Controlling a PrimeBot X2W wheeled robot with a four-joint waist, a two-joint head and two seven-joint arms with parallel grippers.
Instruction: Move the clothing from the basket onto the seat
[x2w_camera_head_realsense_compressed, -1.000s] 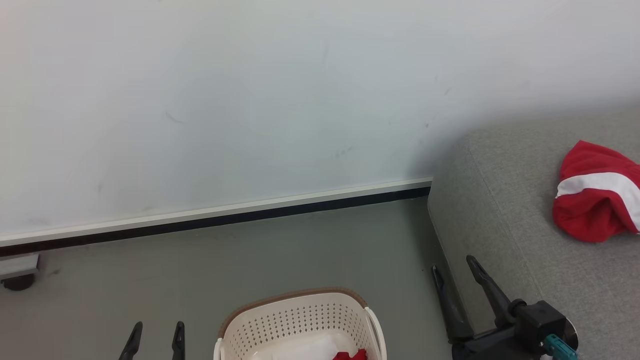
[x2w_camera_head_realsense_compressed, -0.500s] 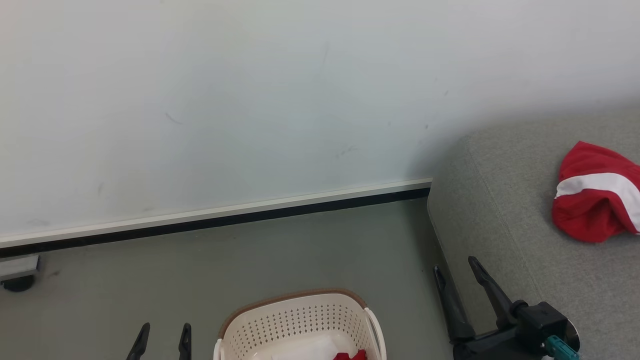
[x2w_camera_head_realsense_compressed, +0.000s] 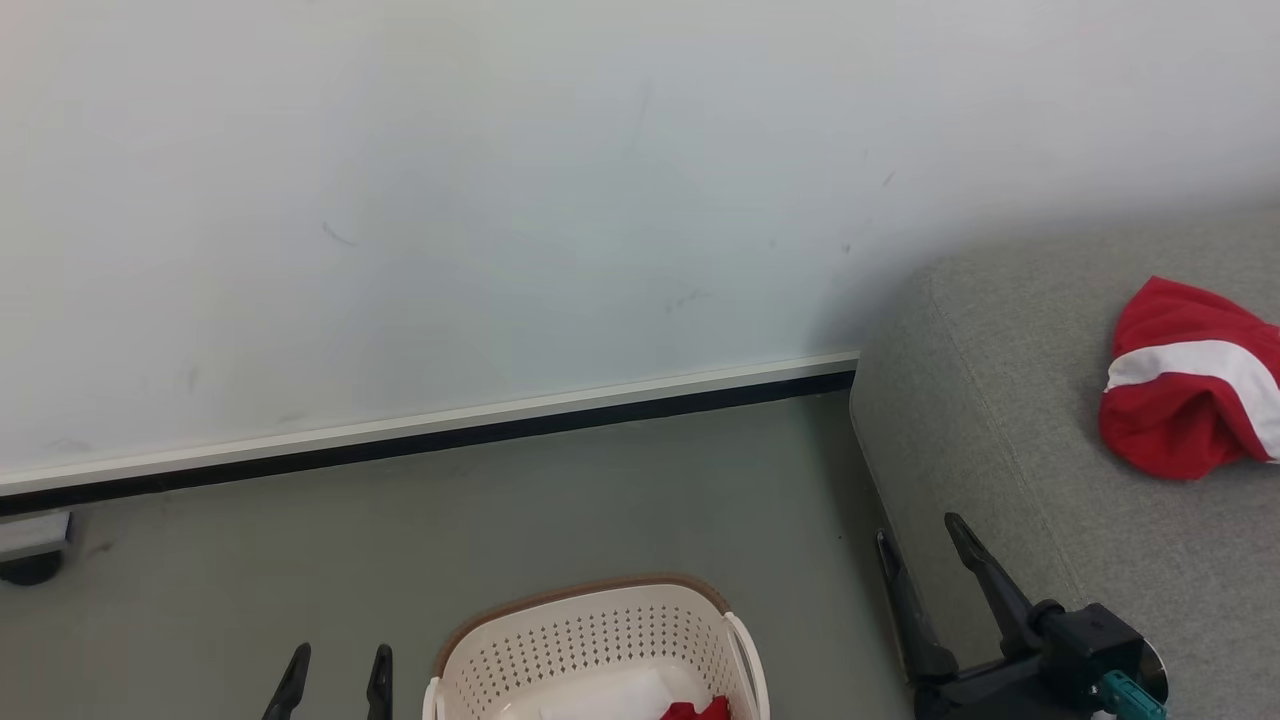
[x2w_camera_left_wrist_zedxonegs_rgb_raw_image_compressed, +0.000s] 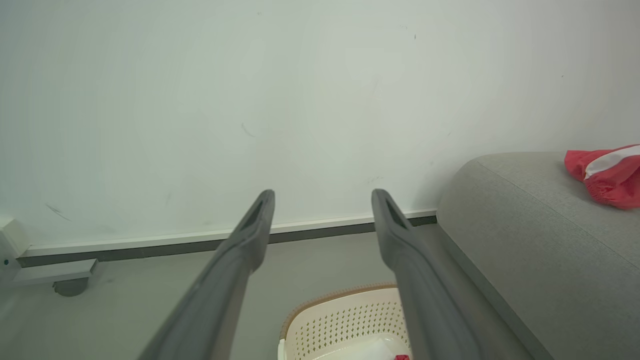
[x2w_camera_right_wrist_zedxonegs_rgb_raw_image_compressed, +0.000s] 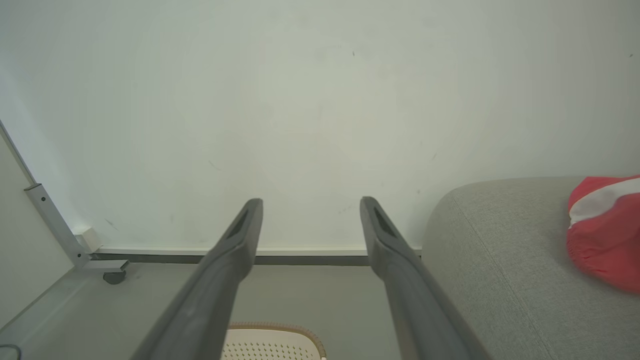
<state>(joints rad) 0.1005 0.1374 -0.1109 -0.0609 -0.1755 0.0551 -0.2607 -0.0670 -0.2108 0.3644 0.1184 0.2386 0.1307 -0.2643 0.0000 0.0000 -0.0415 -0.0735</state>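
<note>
The cream basket (x2w_camera_head_realsense_compressed: 590, 630) with its brown rim stands on the floor at the bottom of the head view, holding a bit of red and white clothing (x2w_camera_head_realsense_compressed: 690, 710). Another red and white garment (x2w_camera_head_realsense_compressed: 1185, 385) lies on the grey seat (x2w_camera_head_realsense_compressed: 1000, 420) at the right. My left gripper (x2w_camera_head_realsense_compressed: 339, 666) is open, just left of the basket, nothing between its fingers. My right gripper (x2w_camera_head_realsense_compressed: 920, 535) is open beside the seat's left edge, empty too. The left wrist view shows the basket (x2w_camera_left_wrist_zedxonegs_rgb_raw_image_compressed: 345, 320), seat (x2w_camera_left_wrist_zedxonegs_rgb_raw_image_compressed: 525, 220) and garment (x2w_camera_left_wrist_zedxonegs_rgb_raw_image_compressed: 607, 175); the right wrist view shows the seat (x2w_camera_right_wrist_zedxonegs_rgb_raw_image_compressed: 500, 260) and garment (x2w_camera_right_wrist_zedxonegs_rgb_raw_image_compressed: 607, 230).
A pale wall with a white and black skirting (x2w_camera_head_realsense_compressed: 430, 435) runs behind the grey floor. A metal foot with a caster (x2w_camera_head_realsense_compressed: 30, 555) sits at the far left by the wall.
The left gripper's fingertips have crept a little right, toward the basket. The whole head picture has shifted slightly; the garments and basket lie as before.
</note>
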